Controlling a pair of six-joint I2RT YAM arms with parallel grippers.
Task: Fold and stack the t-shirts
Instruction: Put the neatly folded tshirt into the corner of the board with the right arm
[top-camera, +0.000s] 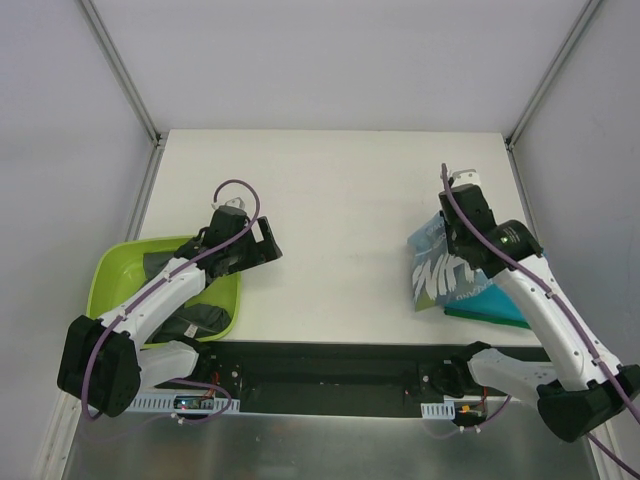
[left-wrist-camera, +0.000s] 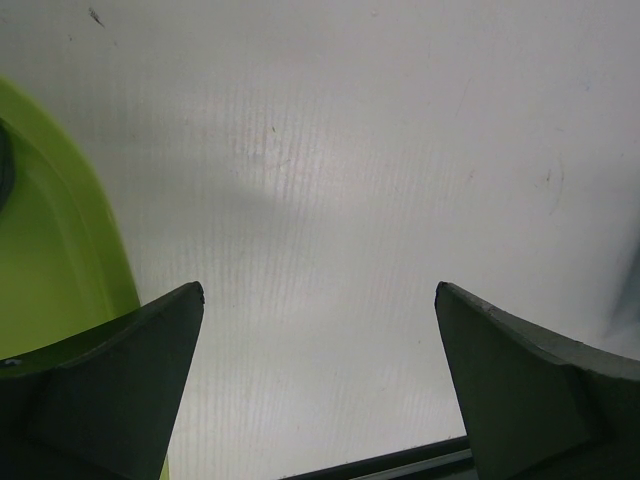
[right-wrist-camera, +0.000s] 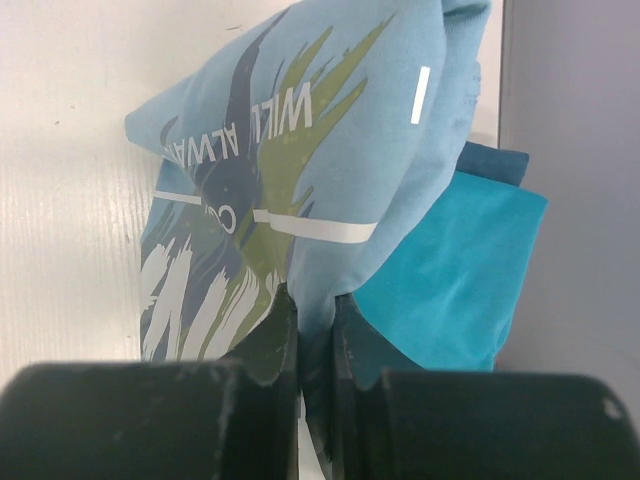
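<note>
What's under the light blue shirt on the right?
A teal t-shirt lies under the light blue shirt, poking out along one side. The rest of it is covered, but edges of a dark blue and a green cloth show beneath too.

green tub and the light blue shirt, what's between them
Top view: only the open left gripper beside the green tub; from there to the light blue t-shirt the table is bare.

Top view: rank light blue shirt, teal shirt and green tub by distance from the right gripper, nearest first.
1. light blue t-shirt: pinched in the right gripper, on the right side.
2. teal t-shirt: partly under the blue one, toward the near edge.
3. lime-green tub: far left.
</note>
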